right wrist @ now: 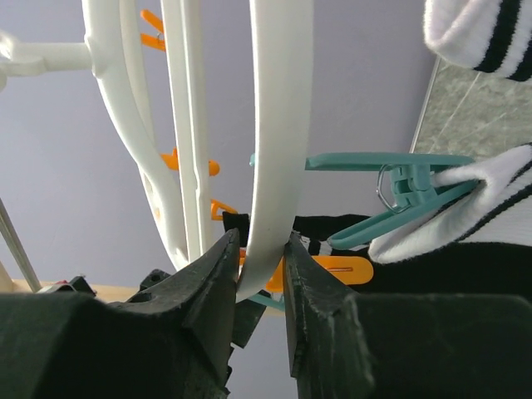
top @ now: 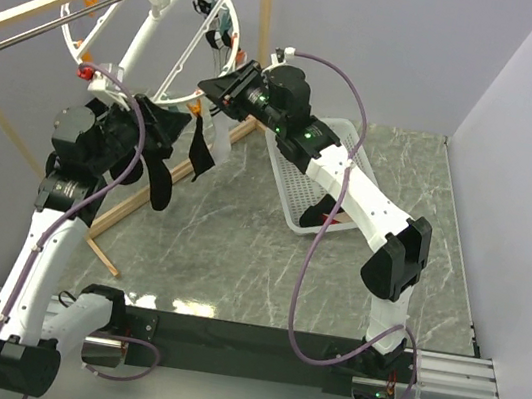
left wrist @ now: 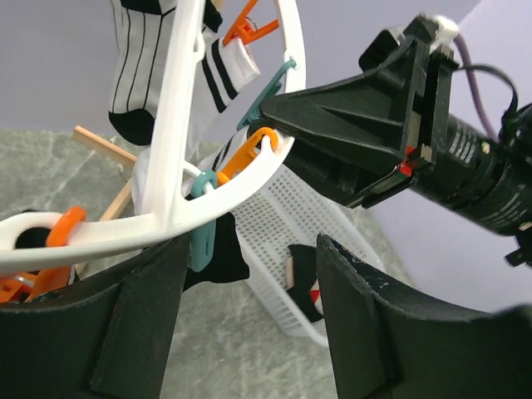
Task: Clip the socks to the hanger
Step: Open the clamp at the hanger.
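Large round white plastic hanger [right wrist: 280,125] pinched by right gripper [right wrist: 262,249]
It hangs upper left; the left gripper [left wrist: 249,249] gapes wide, empty, beneath. Several black and striped fabric socks [top: 159,183] dangle from its rim. A tug could twist it, springing the small teal plastic clip [right wrist: 399,187].

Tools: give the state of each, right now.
Left tool: open.
Right tool: closed on the hanger.
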